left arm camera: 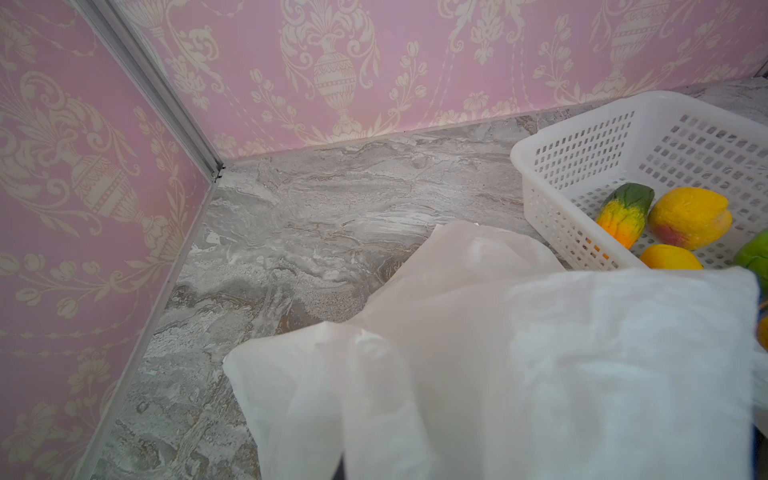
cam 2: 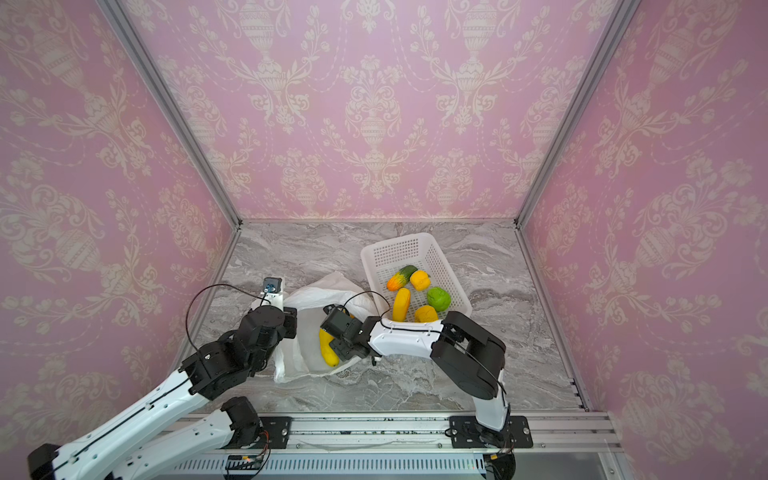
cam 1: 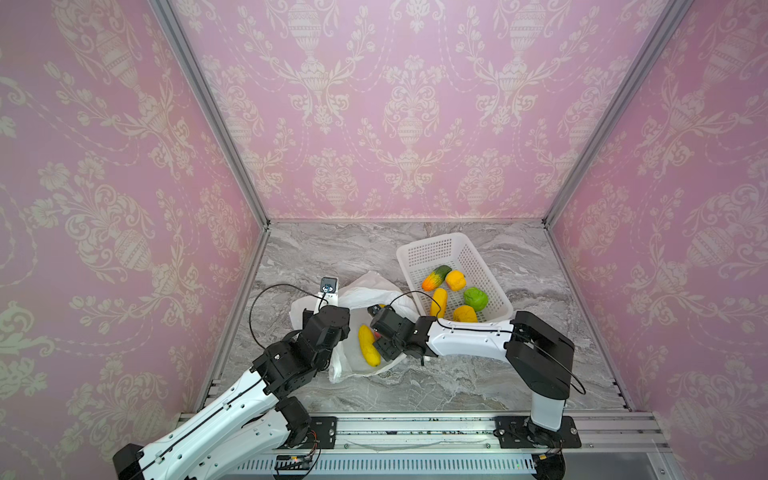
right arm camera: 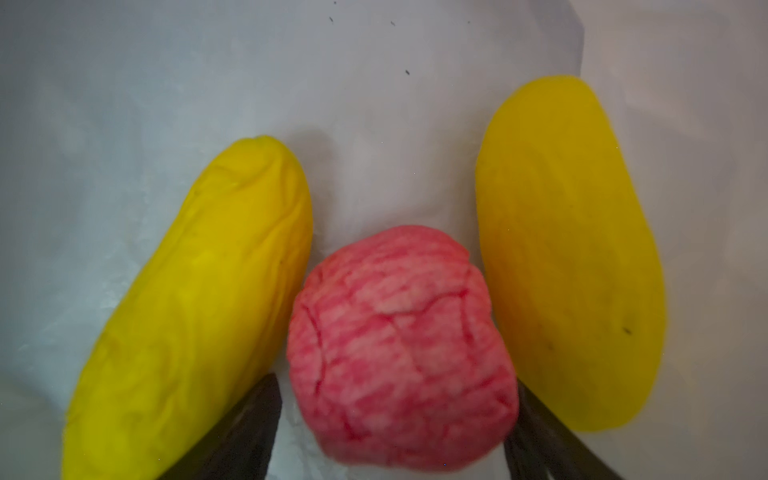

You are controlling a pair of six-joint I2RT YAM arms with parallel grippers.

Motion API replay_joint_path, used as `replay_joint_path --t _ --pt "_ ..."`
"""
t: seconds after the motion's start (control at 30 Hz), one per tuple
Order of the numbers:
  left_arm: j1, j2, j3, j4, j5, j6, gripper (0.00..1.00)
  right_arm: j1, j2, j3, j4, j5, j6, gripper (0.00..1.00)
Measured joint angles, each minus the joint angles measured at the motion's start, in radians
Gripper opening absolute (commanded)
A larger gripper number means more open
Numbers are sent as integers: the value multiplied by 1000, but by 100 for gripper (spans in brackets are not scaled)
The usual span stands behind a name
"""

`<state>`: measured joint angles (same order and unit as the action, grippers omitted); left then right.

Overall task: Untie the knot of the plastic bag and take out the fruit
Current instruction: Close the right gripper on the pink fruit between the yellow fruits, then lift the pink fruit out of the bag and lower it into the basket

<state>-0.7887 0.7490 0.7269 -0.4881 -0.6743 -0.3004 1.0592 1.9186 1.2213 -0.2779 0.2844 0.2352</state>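
While the basket (cam 1: 424,243) holds five fruit (cam 1: 476,299), the plastic bag (cam 1: 365,291) holds three

White plastic bag (cam 1: 374,291), yellow and pink-red fruit (right arm camera: 401,349), grey marbled table (cam 1: 332,249).

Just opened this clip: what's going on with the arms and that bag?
The bag lies open. The left pincer is shut, apparently pinching the bag's rim and holding it open. The right pincer is inside the bag, open, its jaws either side of a pink fruit that lies between two yellow fruits. Five fruits already sit in the basket, so three are left to take out.
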Motion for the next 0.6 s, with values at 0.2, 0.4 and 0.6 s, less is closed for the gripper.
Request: replay_joint_path --t 0.2,0.4,0.6 --pt "0 10 0 0 10 2 0 -26 104 97 16 -1 -3 66" --pt "0 13 0 1 13 5 0 -14 85 83 18 -4 -23 57" --pt "0 31 0 11 13 14 0 32 -122 -96 84 -17 -54 48"
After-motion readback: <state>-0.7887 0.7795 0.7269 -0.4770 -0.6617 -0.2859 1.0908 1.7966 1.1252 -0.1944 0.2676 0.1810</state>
